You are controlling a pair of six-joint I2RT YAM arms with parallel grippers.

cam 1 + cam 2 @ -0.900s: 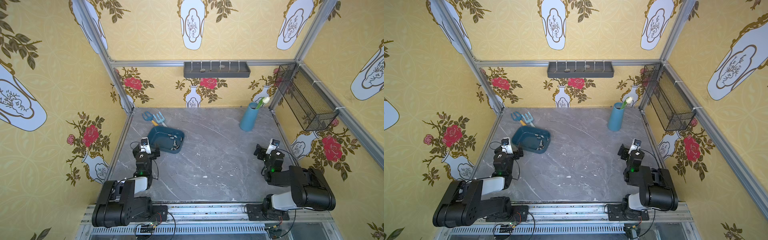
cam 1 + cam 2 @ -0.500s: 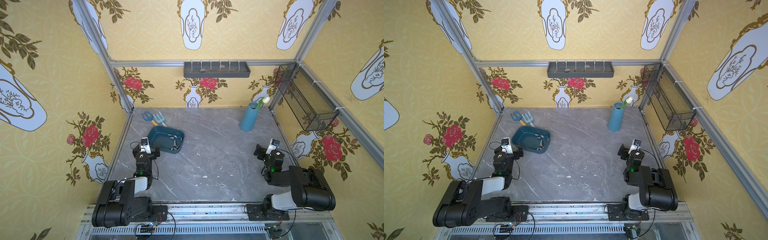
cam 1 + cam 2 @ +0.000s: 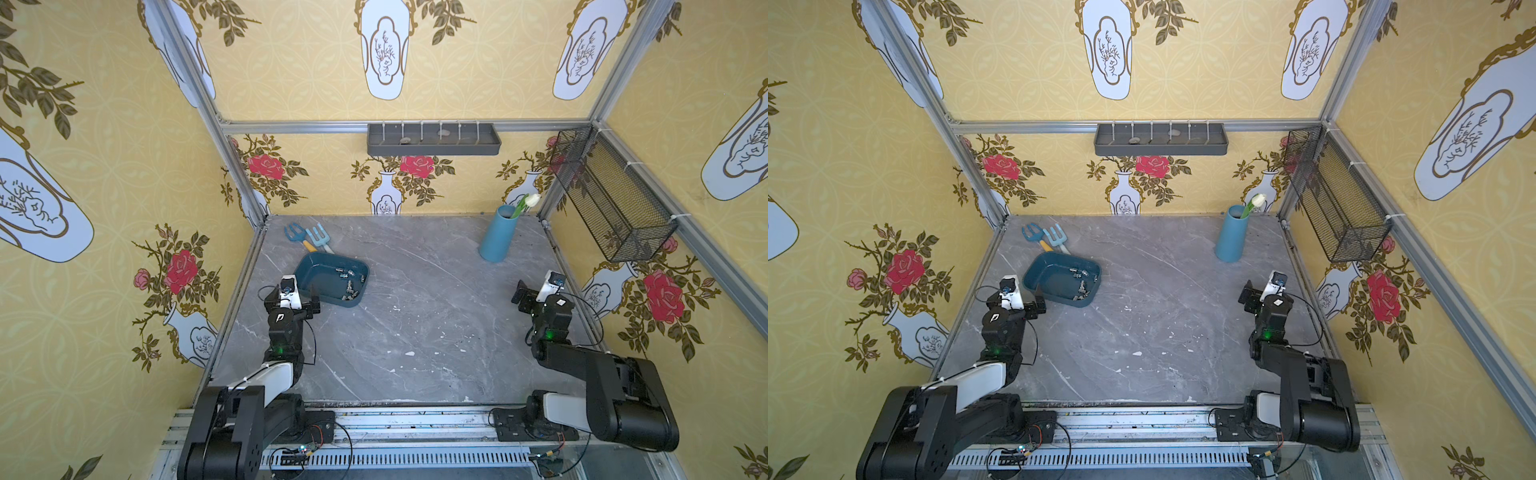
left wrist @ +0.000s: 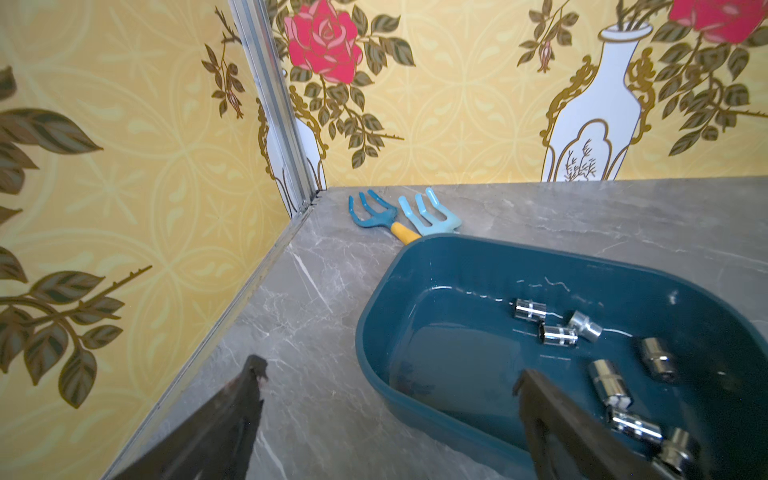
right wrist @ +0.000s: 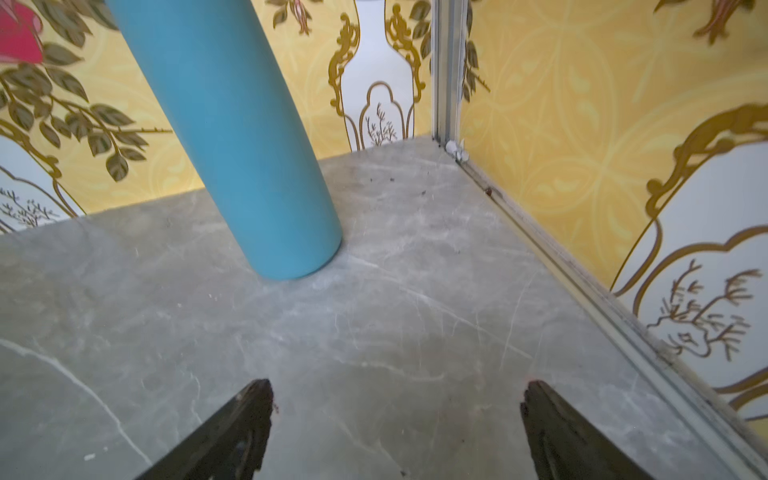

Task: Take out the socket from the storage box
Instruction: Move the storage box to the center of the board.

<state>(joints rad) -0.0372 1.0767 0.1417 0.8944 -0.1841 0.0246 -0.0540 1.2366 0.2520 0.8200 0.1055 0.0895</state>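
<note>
Sockets [image 4: 559, 335] lie loose in the storage box [image 3: 318, 272], near the tabletop's [image 3: 415, 332] left edge. Left fingers [image 4: 552, 424], spread wide and empty, hover at the box's near wall, with the sockets just ahead. Right fingers [image 5: 232, 428], also wide and empty, are well apart.

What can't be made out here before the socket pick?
- Number of sockets: tiny in both top views; in the left wrist view, the left tool covers the storage box near corner.
- Handles of the rakes: behind the storage box, left wrist view.
- wall tray contents: too small, top views.
- vase top: cut off, right wrist view.
</note>
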